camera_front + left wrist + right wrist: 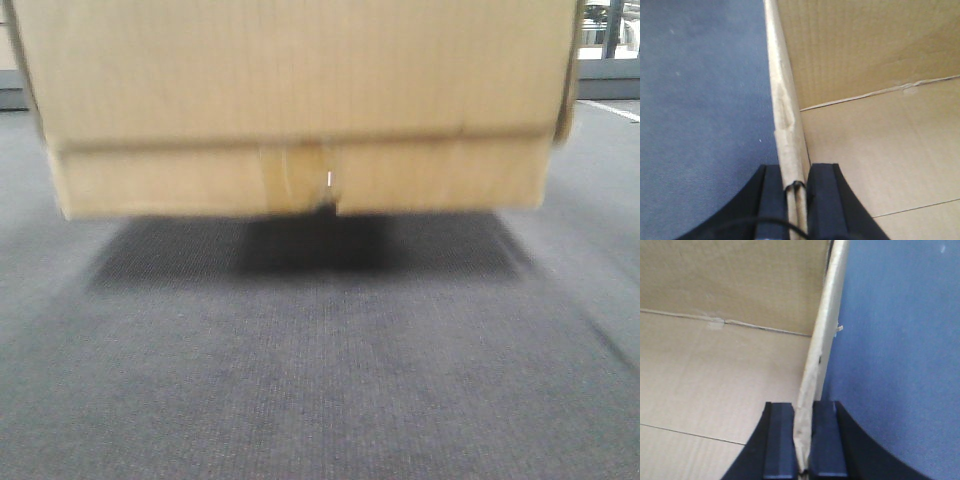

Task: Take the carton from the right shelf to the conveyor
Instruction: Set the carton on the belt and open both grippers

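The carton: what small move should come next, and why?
Probably lower it straight down. The carton seems to hang above the conveyor, its shadow beneath, with the left tool and right tool each clamped on a wall.

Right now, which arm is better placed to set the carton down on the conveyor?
Neither alone: the left gripper and right gripper each clamp a carton wall above the conveyor, so both should lower together.

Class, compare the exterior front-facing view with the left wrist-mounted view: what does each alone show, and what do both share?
Front only: the outer face of the large brown cardboard carton, clear tape on its flap seam. Left wrist only: the black left gripper clamping the carton's wall, and its interior. Both: the carton and the dark grey-blue woven conveyor belt.
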`<state>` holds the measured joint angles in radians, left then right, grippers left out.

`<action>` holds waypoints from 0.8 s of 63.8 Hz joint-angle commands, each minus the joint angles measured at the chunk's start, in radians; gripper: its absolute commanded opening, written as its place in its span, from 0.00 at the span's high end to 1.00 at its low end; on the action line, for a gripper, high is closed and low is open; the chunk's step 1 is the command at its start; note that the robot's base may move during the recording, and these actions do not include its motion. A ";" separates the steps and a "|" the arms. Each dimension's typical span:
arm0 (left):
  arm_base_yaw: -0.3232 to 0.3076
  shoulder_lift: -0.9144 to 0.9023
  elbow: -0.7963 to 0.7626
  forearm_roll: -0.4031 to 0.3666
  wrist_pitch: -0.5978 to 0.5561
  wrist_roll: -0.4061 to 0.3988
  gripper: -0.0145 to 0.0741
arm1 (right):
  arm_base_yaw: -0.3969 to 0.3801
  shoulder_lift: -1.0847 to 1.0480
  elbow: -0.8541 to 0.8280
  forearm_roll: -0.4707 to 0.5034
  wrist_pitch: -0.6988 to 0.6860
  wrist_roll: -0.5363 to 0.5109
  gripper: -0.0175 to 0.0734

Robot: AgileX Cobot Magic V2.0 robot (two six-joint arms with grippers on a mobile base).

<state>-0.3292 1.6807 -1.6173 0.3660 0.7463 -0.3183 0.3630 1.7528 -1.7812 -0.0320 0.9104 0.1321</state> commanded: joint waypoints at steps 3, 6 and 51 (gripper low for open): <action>-0.003 0.040 -0.003 0.008 -0.072 0.008 0.82 | -0.002 0.033 -0.010 0.001 -0.052 -0.010 0.88; -0.003 0.050 -0.003 0.008 -0.072 0.008 0.79 | -0.002 0.040 -0.010 0.001 -0.052 -0.010 0.87; 0.006 -0.175 -0.040 -0.025 0.033 0.008 0.38 | -0.051 -0.176 -0.011 0.001 0.010 -0.010 0.29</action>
<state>-0.3287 1.5694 -1.6464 0.3472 0.7579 -0.3141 0.3391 1.6397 -1.7833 -0.0183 0.8993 0.1301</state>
